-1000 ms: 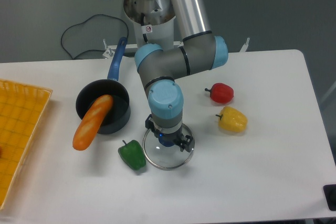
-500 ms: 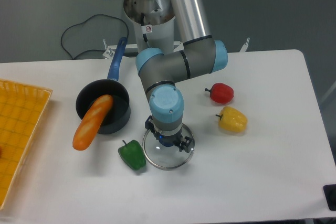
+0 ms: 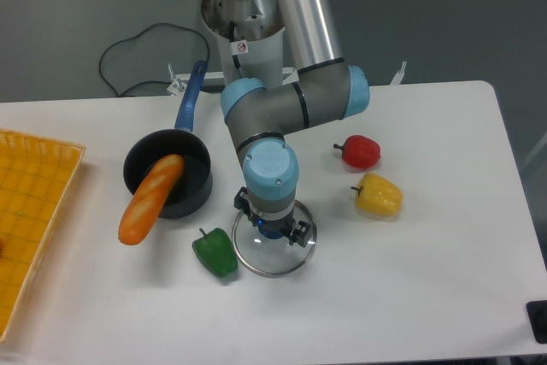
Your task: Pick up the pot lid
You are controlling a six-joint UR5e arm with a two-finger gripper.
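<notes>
Over the glass pot lid point(image 3: 272, 259), my gripper point(image 3: 273, 217) points down with its fingers spread apart. The lid lies flat on the table, clear with a thin metal rim. Its blue knob point(image 3: 271, 231) shows just below the gripper body, between the two fingers in this view. Whether the fingertips are level with the knob or above it, I cannot tell. The gripper and arm cover the upper part of the lid.
A green pepper point(image 3: 214, 253) lies close to the lid's left side. Further left, a bread loaf point(image 3: 151, 200) leans over a black pot point(image 3: 195, 191) with a blue handle. Yellow point(image 3: 379, 195) and red point(image 3: 361, 152) peppers are to the right. An orange crate point(image 3: 34, 203) stands far left.
The arm and gripper have shifted only very slightly above the lid, and a bit more of the blue knob shows. The lid and the other objects have stayed put.
</notes>
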